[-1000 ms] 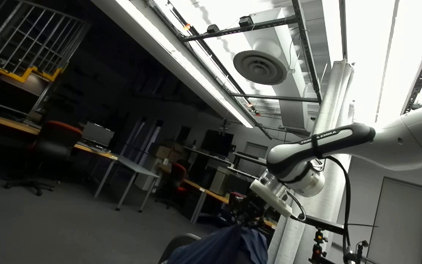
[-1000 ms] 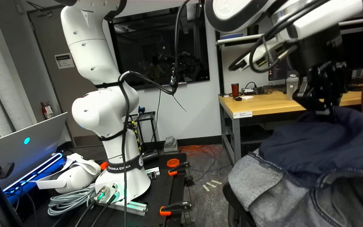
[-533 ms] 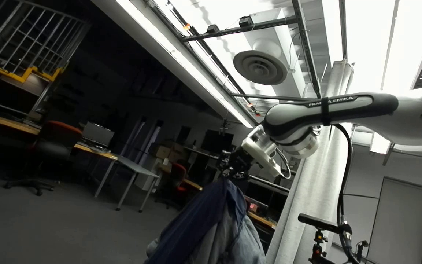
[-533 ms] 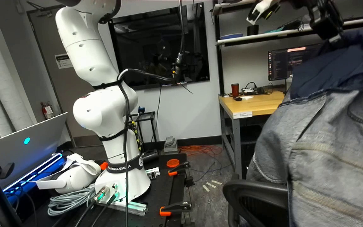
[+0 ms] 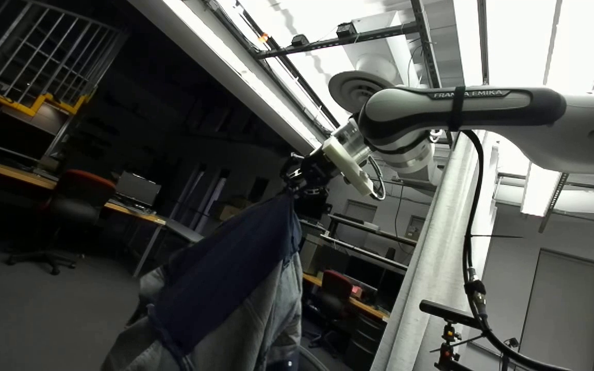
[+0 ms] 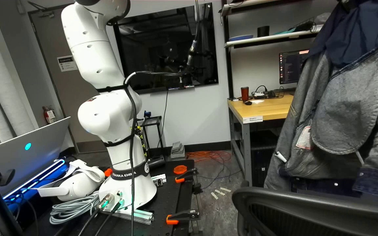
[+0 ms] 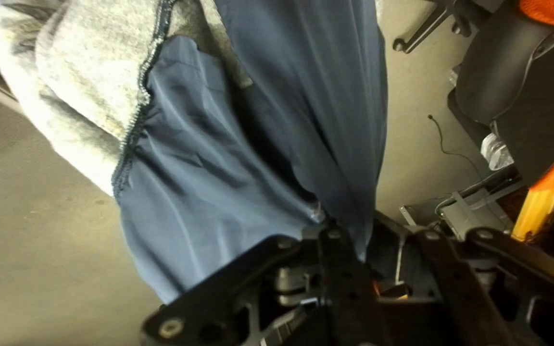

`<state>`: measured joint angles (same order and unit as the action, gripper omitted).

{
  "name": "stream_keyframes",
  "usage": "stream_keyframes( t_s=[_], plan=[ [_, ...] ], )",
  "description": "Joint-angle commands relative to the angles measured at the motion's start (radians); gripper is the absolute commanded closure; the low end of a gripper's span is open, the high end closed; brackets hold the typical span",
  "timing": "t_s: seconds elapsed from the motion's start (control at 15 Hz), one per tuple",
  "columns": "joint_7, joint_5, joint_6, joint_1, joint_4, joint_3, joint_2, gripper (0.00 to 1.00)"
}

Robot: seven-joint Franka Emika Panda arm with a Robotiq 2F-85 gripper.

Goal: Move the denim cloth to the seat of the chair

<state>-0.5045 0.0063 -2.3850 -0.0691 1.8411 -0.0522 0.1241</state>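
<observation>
Though an exterior view crops the chair [image 6: 317, 206], the jaws clamp the denim cloth [image 5: 230, 283].

Glossy white and round-jointed, the Franka Emika arm [image 6: 105, 113] wears black straps [image 6: 110, 88] and a slim black cable [image 6: 132, 196]. A dark base band [image 6: 125, 171] carries the maker's name in white letters [image 6: 123, 174]. Round screw heads [image 7: 170, 328] stud the black gripper [image 5: 292, 189] and its jointed fingers [image 7: 348, 288]

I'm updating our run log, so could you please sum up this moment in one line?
pincer: shut on denim cloth | cloth: hanging | black chair: partly in view, seat hidden | placement: pending
</observation>
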Motion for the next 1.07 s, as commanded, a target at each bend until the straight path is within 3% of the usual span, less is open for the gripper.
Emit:
stream_keyframes(
  t_s=[0.0,0.4,0.47,0.53,1.0],
  plan=[
    [0.062,0.036,0.061,0.043,-0.082,-0.001,-0.033,0.97],
    [0.114,0.012,0.155,0.045,-0.05,0.024,-0.069,0.97],
    [0.13,0.006,0.189,0.044,-0.044,0.029,-0.073,0.64],
    [0.161,0.008,0.234,0.044,-0.039,0.036,-0.078,0.63],
    [0.312,-0.034,0.34,0.03,-0.004,0.075,-0.057,0.11]
  ],
)
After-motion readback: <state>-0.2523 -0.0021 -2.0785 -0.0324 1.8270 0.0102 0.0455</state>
